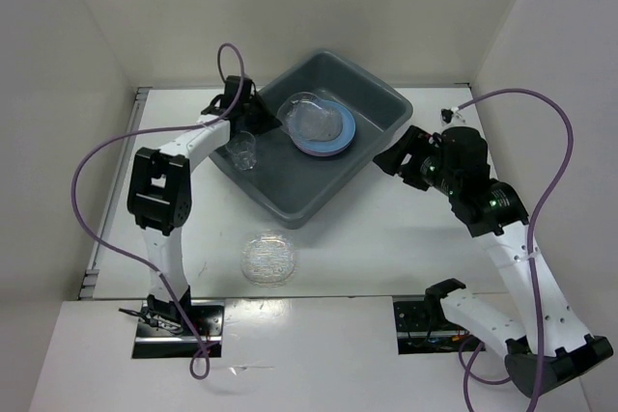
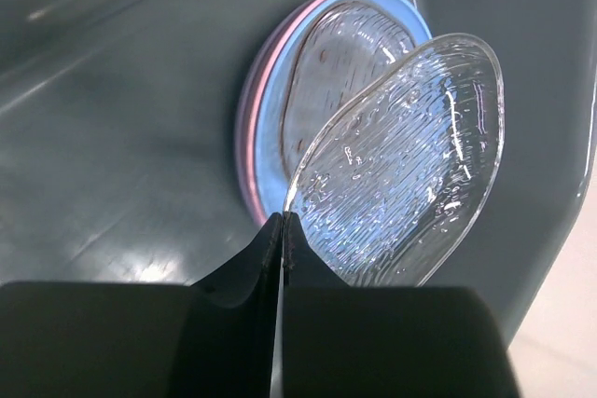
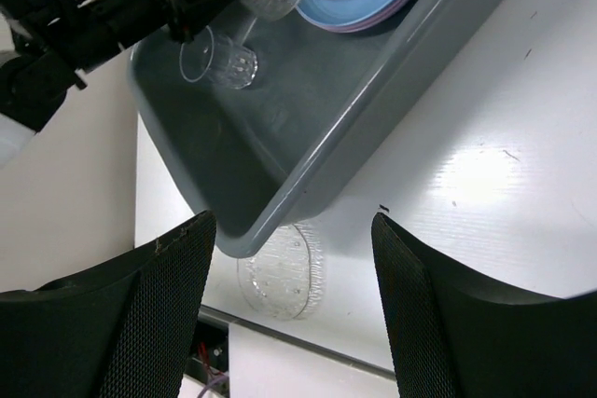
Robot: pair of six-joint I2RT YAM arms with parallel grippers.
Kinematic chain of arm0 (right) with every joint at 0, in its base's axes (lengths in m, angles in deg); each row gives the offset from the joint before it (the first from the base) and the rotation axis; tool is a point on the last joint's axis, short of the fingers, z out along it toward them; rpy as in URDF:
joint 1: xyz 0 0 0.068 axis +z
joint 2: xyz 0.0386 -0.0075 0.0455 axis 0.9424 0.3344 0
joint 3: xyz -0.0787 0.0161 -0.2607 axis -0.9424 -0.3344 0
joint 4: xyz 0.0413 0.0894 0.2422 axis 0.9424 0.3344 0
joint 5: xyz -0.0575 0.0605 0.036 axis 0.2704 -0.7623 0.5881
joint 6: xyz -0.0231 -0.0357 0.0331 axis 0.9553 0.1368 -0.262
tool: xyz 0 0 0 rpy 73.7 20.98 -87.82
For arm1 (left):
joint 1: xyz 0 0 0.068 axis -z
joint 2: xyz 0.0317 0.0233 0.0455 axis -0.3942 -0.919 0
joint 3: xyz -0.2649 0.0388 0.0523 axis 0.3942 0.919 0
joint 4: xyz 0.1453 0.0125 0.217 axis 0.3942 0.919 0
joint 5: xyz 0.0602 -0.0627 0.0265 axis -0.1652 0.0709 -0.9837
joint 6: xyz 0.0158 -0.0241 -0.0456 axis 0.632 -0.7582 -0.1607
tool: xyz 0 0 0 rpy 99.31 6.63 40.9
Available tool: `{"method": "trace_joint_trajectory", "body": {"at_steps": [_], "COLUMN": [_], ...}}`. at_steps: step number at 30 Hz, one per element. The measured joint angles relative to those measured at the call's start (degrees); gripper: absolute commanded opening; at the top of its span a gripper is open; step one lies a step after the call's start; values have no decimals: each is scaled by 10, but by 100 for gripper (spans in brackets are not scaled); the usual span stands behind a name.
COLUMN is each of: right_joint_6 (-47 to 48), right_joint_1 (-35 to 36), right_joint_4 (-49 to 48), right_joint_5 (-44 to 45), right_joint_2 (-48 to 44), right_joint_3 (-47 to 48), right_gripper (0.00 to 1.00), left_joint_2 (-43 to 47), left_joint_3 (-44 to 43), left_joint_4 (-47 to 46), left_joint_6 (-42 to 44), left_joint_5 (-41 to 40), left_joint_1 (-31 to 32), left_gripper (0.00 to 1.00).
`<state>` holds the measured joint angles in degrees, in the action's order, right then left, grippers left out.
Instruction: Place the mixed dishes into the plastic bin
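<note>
The dark grey plastic bin [image 1: 372,103] stands at the table's back middle. In it lies a stack of lilac, pink and blue plates [image 1: 342,134] with a clear glass dish on top, and a small clear cup [image 1: 242,150] at its left end. My left gripper [image 2: 283,221] is shut on the rim of a clear textured glass plate [image 2: 410,156] and holds it tilted above the stack; it also shows in the top view [image 1: 297,108]. My right gripper [image 3: 294,230] is open and empty over the table right of the bin. A second clear glass plate [image 1: 268,257] lies on the table before the bin.
White walls close in the table on three sides. Purple cables loop from both arms. The bin's near corner [image 3: 244,241] overhangs the loose glass plate [image 3: 280,272] in the right wrist view. The arm bases sit at the near edge.
</note>
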<state>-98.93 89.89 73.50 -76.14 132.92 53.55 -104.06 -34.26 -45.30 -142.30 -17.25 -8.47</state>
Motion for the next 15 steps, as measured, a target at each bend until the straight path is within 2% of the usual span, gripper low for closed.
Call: {"method": "trace_joint_trajectory", "body": {"at_steps": [10,13,15], "right_joint_6": [-33,-39,-42], "right_joint_1": [0,0,0], "right_joint_4": [21,26,30], "right_joint_5": [-1,-1,-2], "right_joint_2": [-36,-44,-49], "right_joint_3": [-12,-16,-22], "right_gripper": [73,73,73], "left_joint_2": [-110,-138,-143], "left_joint_3": [-86,-115,-122], "left_joint_4": [-22,-23,-23], "left_joint_6": [-32,-38,-46], "left_joint_5": [17,24,30], "left_joint_1": [23,34,42], "left_gripper": [1,38,53]}}
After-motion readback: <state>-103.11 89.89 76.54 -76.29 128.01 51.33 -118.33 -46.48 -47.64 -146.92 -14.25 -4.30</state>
